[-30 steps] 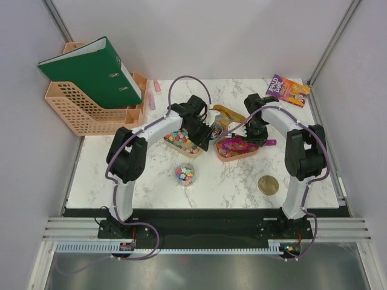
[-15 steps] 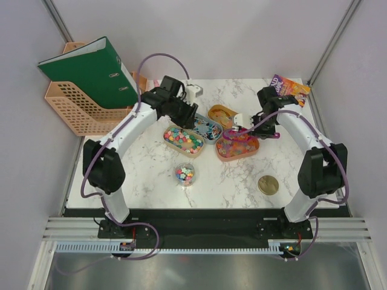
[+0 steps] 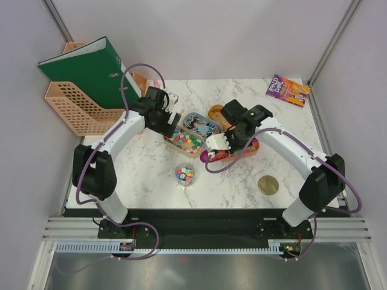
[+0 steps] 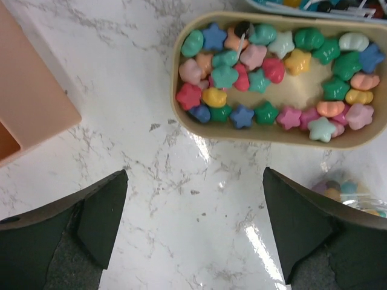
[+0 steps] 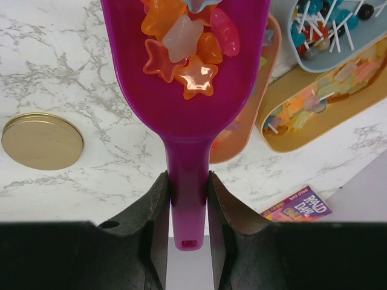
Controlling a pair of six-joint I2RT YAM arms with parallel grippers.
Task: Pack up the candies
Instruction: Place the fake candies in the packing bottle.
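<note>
My right gripper [image 5: 188, 193] is shut on the handle of a purple scoop [image 5: 187, 90] that carries orange, red and pale star gummies [image 5: 181, 48]. In the top view the scoop [image 3: 207, 156] hangs left of the orange tray [image 3: 248, 151], above and to the right of a small clear jar [image 3: 185, 174] of mixed candies. My left gripper [image 4: 193, 223] is open over bare marble, just short of the tan tray [image 4: 181, 115] of multicoloured star candies [image 4: 266, 66]. Seen from the top camera, the left gripper [image 3: 171, 119] sits at that tray's [image 3: 195, 151] left end.
A blue tray of lollipops [image 3: 202, 125] and a yellow tray [image 3: 217, 113] lie behind the tan one. A gold lid [image 3: 268, 185] rests front right. A book [image 3: 288, 90] is at the back right. A peach file rack [image 3: 84, 112] with a green binder [image 3: 91, 69] stands back left.
My left gripper has opened wide and swung from the table's middle to the tan tray's left end. My right arm has carried the loaded scoop from the orange tray leftward, nearer the jar.
</note>
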